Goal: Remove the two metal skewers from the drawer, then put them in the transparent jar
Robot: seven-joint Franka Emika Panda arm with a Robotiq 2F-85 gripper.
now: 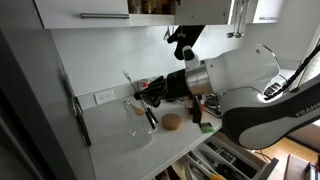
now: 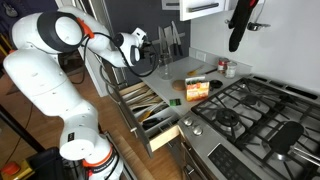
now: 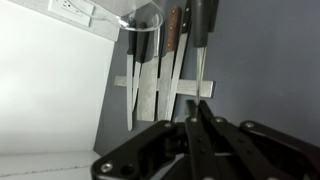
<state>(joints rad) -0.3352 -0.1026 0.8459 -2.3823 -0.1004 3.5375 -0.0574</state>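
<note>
The white robot arm [image 1: 250,85] fills the right of an exterior view and reaches left over the pale bench [image 1: 115,150]. Seen from the other side, it stands at the left [image 2: 50,70] and reaches toward the far wall. A black gas stove [image 2: 260,110] takes up the right of that view. The drawer [image 2: 150,105] [image 1: 235,160] stands pulled open at the near edge of the bench, left of the stove, with utensils lying in its compartments. It also shows at the lower right under the arm.

The transparent jar [image 1: 137,133] sits on the bench near the wall, just below the tool [image 1: 150,93]. Its clear rim shows as an arc at the top of the wrist view [image 3: 140,22].

The tool [image 3: 195,128] has its fingers drawn together. It appears to be clamped on the metal skewers, a thin line slanting up to the left out of the tool and above the jar.

Kitchen knives [image 3: 165,60] hang on a wall strip beyond the tool. A small round wooden piece [image 1: 172,122] lies right of the jar.
</note>
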